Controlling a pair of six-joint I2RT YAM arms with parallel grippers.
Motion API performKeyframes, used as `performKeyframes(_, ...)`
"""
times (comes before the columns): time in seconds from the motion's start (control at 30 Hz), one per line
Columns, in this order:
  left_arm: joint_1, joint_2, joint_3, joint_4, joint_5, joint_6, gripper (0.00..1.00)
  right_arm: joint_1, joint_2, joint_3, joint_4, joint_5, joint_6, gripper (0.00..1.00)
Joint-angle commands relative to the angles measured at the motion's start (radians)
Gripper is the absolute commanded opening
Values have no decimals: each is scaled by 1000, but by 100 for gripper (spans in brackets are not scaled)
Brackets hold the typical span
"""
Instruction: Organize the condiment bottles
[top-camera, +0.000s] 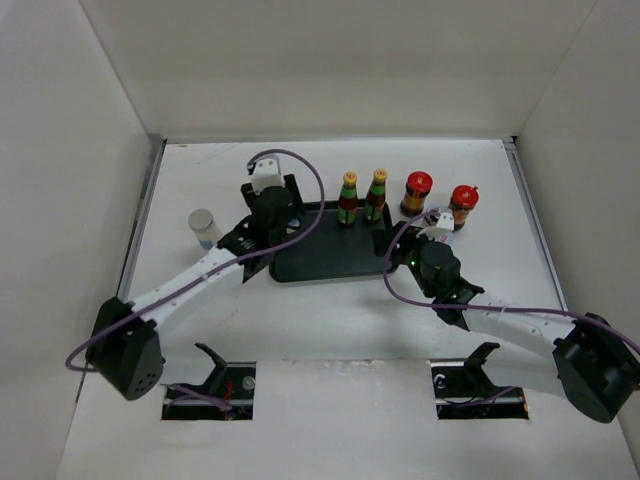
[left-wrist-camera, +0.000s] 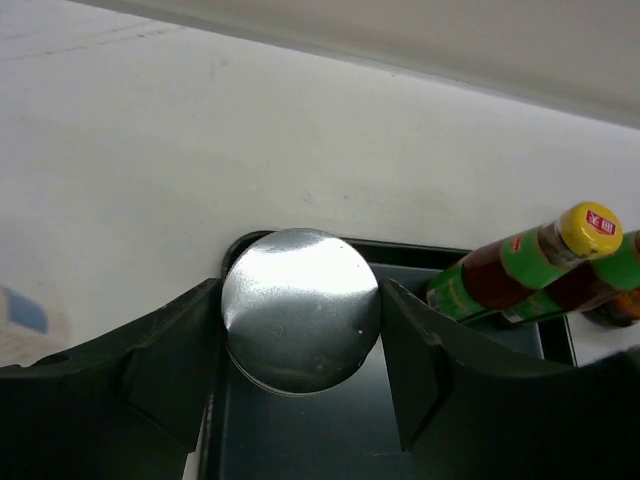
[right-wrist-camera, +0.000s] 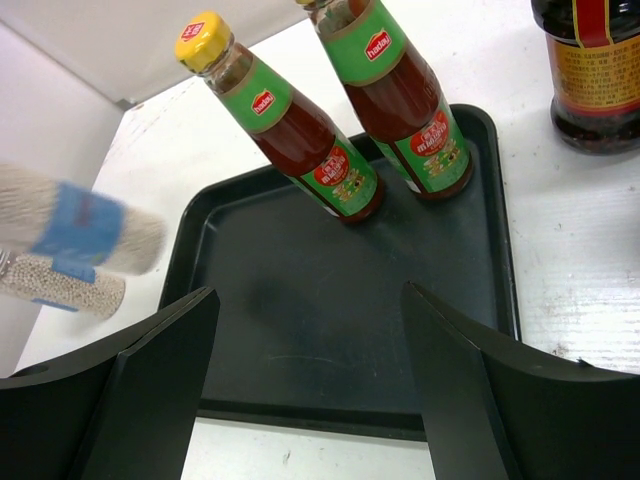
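The black tray (top-camera: 320, 262) holds two yellow-capped bottles (top-camera: 348, 200) (top-camera: 376, 197) with green labels, standing side by side on its far edge. At its far left corner the left gripper (left-wrist-camera: 300, 295) is clamped on a silver-topped bottle (left-wrist-camera: 300, 310), one finger pressed to each side of the round top. The top covers that corner, so I cannot tell whether the base stands inside the rim.

A second silver-topped bottle (top-camera: 204, 228) stands on the table left of the tray. Two red-capped bottles (top-camera: 417, 192) (top-camera: 463, 206) stand on the table just right of it.

The right gripper (right-wrist-camera: 308, 298) hangs over the tray's near right part, fingers wide apart with nothing between them.

From above, the left arm hides most of the held bottle; the left wrist view shows its top. The right wrist view cuts off one red-capped bottle at the neck. It shows two blue-banded shapes at its left edge, too blurred to read.
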Motion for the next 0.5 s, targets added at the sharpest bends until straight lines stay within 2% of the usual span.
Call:
performKeyframes(0.0,-28,100,92,209,67,0,38,6,-15,18,59,1,-5,80)
performKeyframes(0.2,-45,283,204,291,110,40,38,6,-17,23,53,1,-10,80)
performKeyframes(0.47,-39,420,247,325,113,32,38,6,-40,15,53,4,-11,80)
